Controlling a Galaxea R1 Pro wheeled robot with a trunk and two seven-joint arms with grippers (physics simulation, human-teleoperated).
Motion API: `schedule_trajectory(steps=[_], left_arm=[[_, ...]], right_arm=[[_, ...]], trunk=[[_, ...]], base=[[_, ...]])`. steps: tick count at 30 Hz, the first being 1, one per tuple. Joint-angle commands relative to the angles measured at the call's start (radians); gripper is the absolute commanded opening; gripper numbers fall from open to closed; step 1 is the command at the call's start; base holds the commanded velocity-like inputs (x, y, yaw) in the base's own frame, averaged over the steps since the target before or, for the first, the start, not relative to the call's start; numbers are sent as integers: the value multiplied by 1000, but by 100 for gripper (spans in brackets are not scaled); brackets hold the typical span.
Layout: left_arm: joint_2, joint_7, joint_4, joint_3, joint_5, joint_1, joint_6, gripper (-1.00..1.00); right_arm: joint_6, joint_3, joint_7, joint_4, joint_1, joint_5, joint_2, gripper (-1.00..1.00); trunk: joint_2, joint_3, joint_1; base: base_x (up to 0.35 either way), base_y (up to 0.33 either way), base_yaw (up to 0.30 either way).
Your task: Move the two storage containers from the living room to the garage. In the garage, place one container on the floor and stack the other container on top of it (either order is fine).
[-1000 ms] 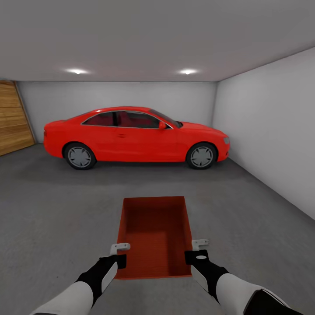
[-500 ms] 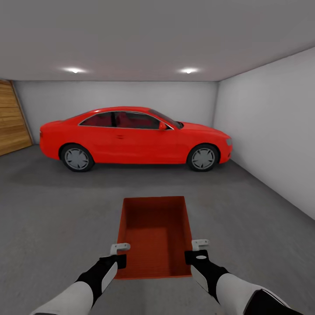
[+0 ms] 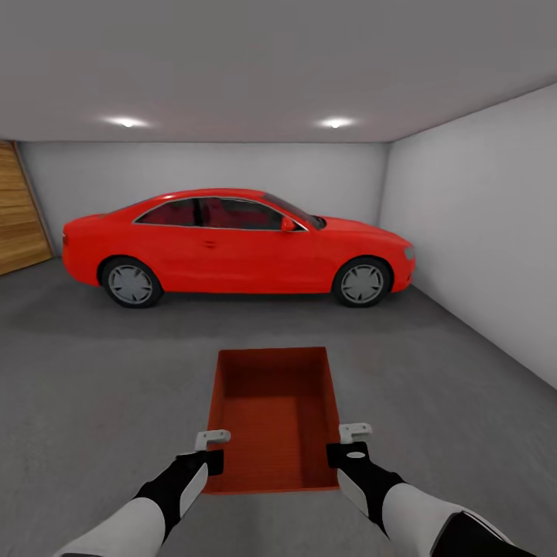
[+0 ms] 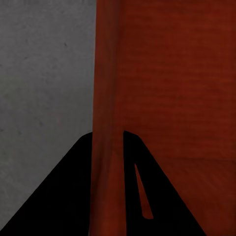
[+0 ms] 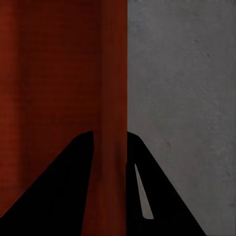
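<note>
Container (image 3: pixel 275 418), one orange-red open bin, hangs between the two arms close in front of the robot, above the dark grey floor (image 3: pixel 93 402) of the garage. The left gripper (image 3: pixel 210 439) pinches the bin's left wall near its near corner, and the right gripper (image 3: pixel 354 432) pinches the right wall opposite; in each wrist view the wall runs straight down between the dark jaws, so both are clamped on it (image 4: pixel 110 98) (image 5: pixel 110 98). Beyond the bin lies bare floor, then the red car (image 3: pixel 232 247) parked broadside before the back wall, with a wooden door (image 3: pixel 19 209) at the far left and a white side wall (image 3: pixel 480 232) on the right. Over the last second the car has grown slightly to both sides, while bin and arms kept their place in the head view, so the robot appears to be rolling deeper into the garage with its load. A second bin is not visible; carrying this one further into the garage looks like the next step.
</note>
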Motion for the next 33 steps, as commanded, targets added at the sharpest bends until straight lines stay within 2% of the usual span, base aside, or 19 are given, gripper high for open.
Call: schedule_trajectory(steps=[1,6,13,33], left_arm=[[1,9,-5,18,-12,-1,-20,-100],[2,9,-5,17,-12,-1,-25,-100],[1,9,-5,16,-13,-1,-26,-100],[-3,9,-5,15,-15,-1,-20,-100]], right_arm=[[2,-4,-1,14,0,-21,-1,-100],[2,-4,-1,14,0,-21,-1,-100],[2,-5,-1,14,0,-21,0,-100],[2,-4,-1,14,0,-21,0,-100]], trunk=[[-2,-2,1],[-2,-2,1],[-2,-2,1],[-2,-2,1]], base=[[322,0,0],[278,0,0],[45,0,-49],[3,0,-279]])
